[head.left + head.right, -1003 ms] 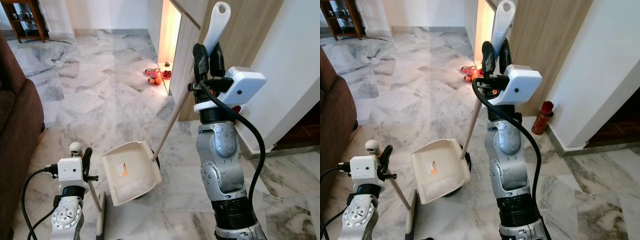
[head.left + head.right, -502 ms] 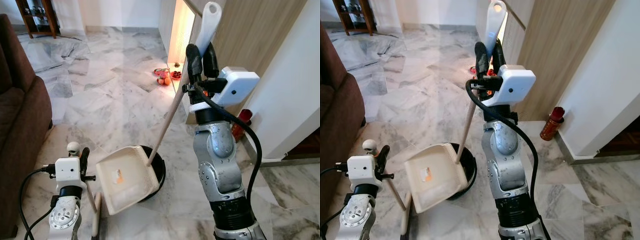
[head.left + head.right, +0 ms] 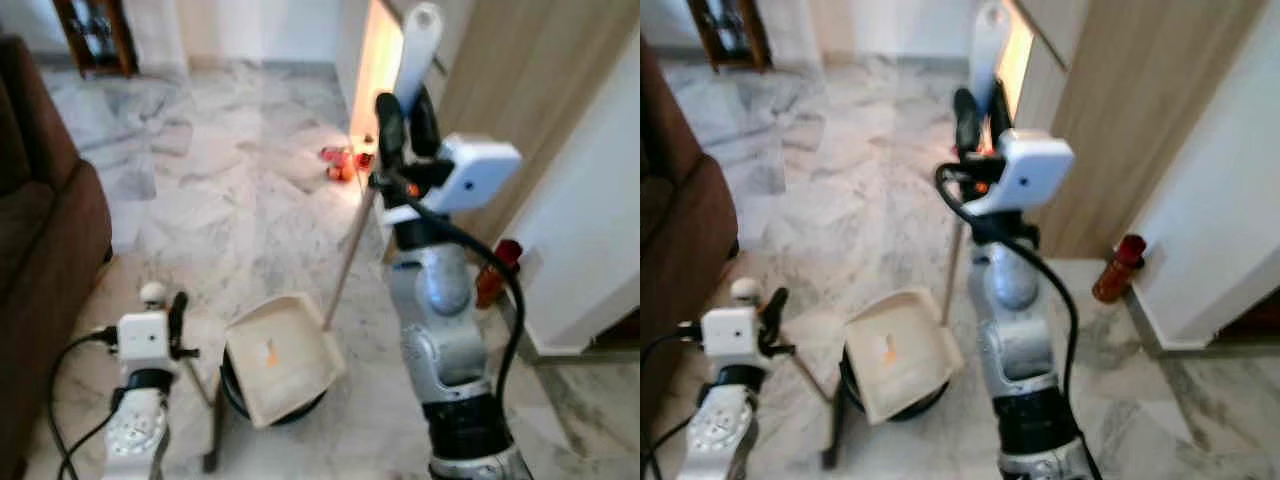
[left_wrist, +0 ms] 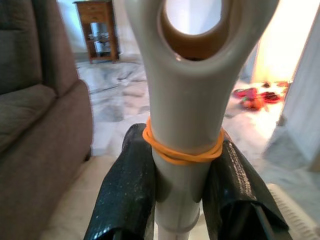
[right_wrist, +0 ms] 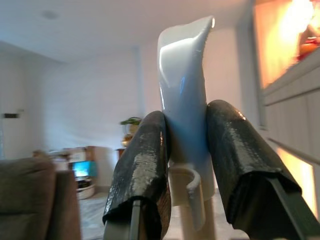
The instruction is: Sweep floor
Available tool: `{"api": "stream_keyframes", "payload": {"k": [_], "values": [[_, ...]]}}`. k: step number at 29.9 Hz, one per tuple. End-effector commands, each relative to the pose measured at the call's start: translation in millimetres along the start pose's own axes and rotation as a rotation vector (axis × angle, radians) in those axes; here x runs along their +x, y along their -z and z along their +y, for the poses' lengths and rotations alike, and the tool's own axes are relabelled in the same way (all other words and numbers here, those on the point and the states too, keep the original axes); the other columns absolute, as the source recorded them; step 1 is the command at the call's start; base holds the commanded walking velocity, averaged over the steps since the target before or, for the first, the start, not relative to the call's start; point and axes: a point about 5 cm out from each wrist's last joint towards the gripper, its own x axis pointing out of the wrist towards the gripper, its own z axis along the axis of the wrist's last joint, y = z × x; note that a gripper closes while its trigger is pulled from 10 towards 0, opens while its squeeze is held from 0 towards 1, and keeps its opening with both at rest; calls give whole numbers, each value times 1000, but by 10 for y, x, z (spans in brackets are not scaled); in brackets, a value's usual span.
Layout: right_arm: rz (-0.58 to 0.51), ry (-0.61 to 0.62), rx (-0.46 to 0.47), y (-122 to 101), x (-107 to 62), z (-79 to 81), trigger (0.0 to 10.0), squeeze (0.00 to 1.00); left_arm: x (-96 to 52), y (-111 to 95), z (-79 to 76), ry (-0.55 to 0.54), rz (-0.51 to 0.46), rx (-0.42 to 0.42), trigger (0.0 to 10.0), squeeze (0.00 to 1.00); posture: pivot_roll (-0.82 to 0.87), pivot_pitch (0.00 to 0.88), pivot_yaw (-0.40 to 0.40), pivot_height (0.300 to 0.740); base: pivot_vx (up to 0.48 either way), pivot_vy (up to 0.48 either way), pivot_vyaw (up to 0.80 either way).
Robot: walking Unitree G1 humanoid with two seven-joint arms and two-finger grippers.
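the right gripper is clamping its two black fingers on the white grip of the dustpan handle, raised at about 1 o'clock from the middle of the head view. the handle's long axis is running slantwise, its pale wooden stick dropping from the grip toward 7 o'clock to the dustpan. the pan is a cream scoop with a small orange mark inside, lying over a black round bin on the marble floor, its open mouth facing 8 o'clock.

the left gripper is closing its fingers on the cream broom handle, just under an orange rubber band; the handle's top has an oval hanging hole. the broom stick is leaning down toward 5 o'clock to a dark broom head beside the bin.

compared with half a second ago, the whole scene is sitting differently and is blurred, so the camera is moving; the pan is now lying more squarely over the bin.

a brown sofa is standing at 9 o'clock, a red bottle by the wall at 3 o'clock, and red items on the floor at 12 o'clock.
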Motion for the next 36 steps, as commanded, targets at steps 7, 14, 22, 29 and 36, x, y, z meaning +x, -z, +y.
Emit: {"api": "stream_keyframes", "payload": {"k": [7, 14, 22, 29, 36], "values": [[-77, 32, 24, -153, 48, -46, 10000, 0, 39, -88, -90, 19, -47, -4, 10000, 0, 50, 48, -78, 740, 304, 0, 0], [-81, 26, 29, -162, 51, -32, 10000, 0, 47, -94, -85, 11, -53, -3, 10000, 0, 49, 46, -78, 740, 228, 0, 0], [-105, 18, 25, -199, 58, 20, 10000, 0, 49, -100, -93, 17, -58, -5, 10000, 0, 47, 43, -78, 740, 0, 0, 0], [-169, -55, 0, -302, 24, 231, 10000, 0, 46, -97, -93, 16, -58, -5, 10000, 0, 45, 47, -74, 740, 0, 0, 0], [-227, -146, -20, -385, -48, 515, 10000, 0, 44, -96, -95, 21, -59, 0, 10000, 0, 43, 50, -71, 740, 0, 0, 0]]}}
